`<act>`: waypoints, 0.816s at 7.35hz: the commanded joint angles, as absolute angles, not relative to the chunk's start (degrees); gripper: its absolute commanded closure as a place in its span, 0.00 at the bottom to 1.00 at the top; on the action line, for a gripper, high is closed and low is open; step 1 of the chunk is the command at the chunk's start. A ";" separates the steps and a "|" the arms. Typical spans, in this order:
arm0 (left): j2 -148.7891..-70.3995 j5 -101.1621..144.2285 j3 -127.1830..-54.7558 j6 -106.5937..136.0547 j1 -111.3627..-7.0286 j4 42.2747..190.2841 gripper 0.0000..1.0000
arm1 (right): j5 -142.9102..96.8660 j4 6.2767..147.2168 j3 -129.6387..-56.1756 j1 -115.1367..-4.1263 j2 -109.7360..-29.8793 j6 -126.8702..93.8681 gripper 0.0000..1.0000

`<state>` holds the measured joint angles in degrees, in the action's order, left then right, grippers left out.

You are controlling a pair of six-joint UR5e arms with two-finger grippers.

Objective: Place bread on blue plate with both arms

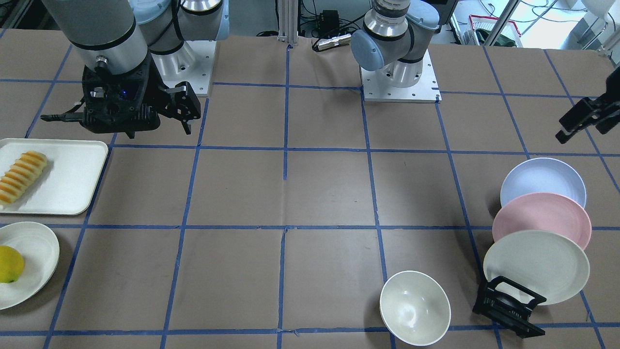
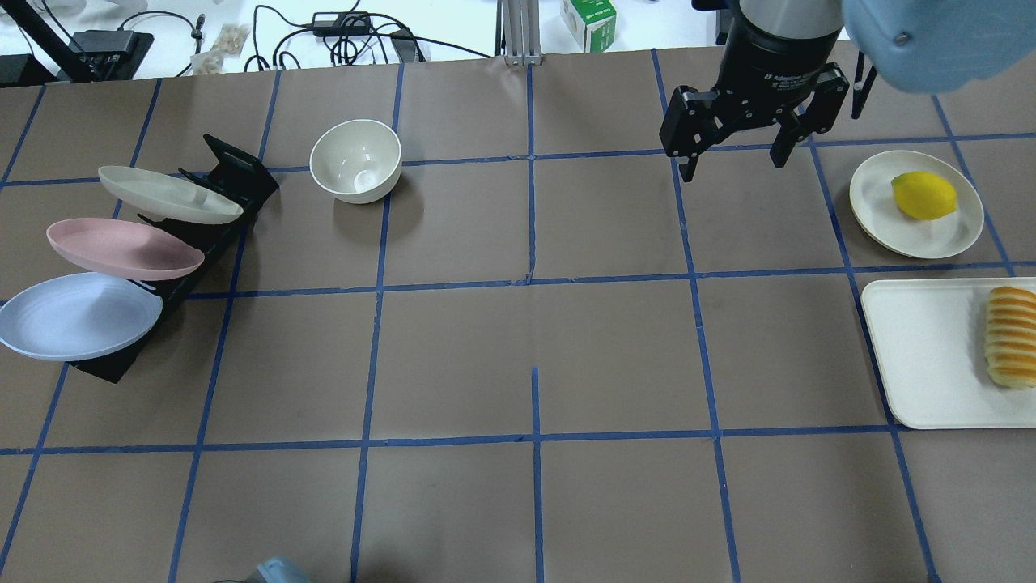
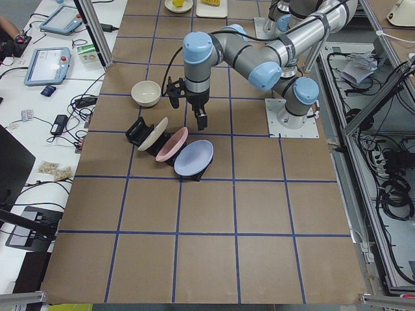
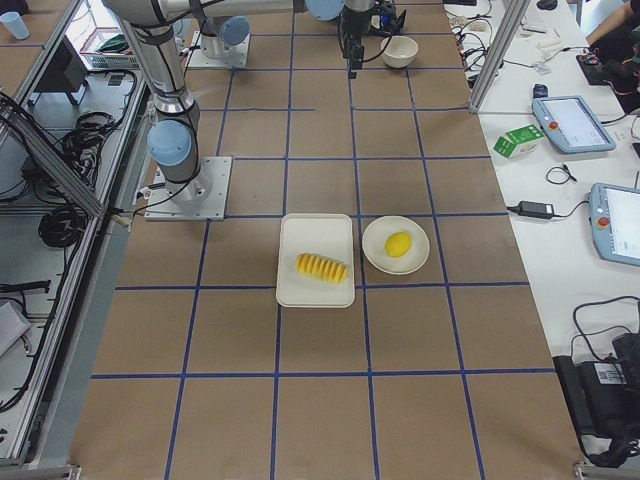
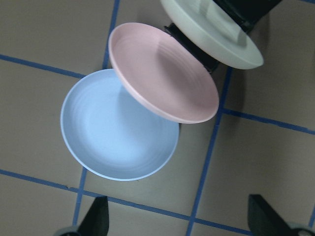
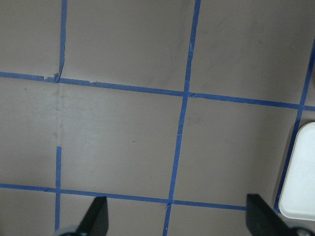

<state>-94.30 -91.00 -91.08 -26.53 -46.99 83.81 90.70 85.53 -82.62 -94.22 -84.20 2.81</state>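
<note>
The bread (image 1: 22, 177) lies on a white tray (image 1: 72, 174); it also shows in the overhead view (image 2: 1010, 336). The blue plate (image 1: 542, 182) leans in a black rack, lowest of three plates, and shows in the overhead view (image 2: 77, 316) and in the left wrist view (image 5: 118, 132). My left gripper (image 1: 576, 123) hangs open and empty above the blue plate, its fingertips (image 5: 96, 216) wide apart. My right gripper (image 2: 735, 166) is open and empty above bare table, left of the tray in the overhead view.
A pink plate (image 2: 121, 247) and a cream plate (image 2: 166, 194) lean in the same black rack (image 2: 235, 174). A white bowl (image 2: 356, 160) stands near it. A lemon (image 2: 923, 194) lies on a small cream plate (image 2: 878, 202) beside the tray.
</note>
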 commanded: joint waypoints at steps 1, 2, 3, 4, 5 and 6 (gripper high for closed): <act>-98.16 -90.97 -91.40 -32.57 -42.29 78.17 0.00 | 90.70 85.52 -82.62 -94.22 -84.20 2.90 0.00; -100.26 -90.88 -91.49 -34.26 -41.49 77.44 0.00 | 90.70 85.52 -82.62 -94.22 -84.20 2.81 0.00; -102.37 -87.22 -91.49 -34.36 -39.31 77.34 0.00 | 90.70 85.52 -82.62 -94.22 -84.20 2.90 0.00; -104.65 -85.19 -91.76 -34.71 -38.33 77.34 0.00 | 90.70 85.43 -82.62 -94.22 -84.20 2.90 0.00; -106.16 -85.25 -92.02 -34.89 -38.23 77.34 0.00 | 90.70 85.43 -82.62 -94.22 -84.20 2.90 0.00; -107.91 -85.69 -92.28 -35.07 -37.97 75.60 0.00 | 90.70 85.43 -82.70 -94.22 -84.20 2.90 0.00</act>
<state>-105.67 -85.74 -91.96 -34.78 -38.43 76.96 90.70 85.44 -82.64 -94.22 -84.20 2.90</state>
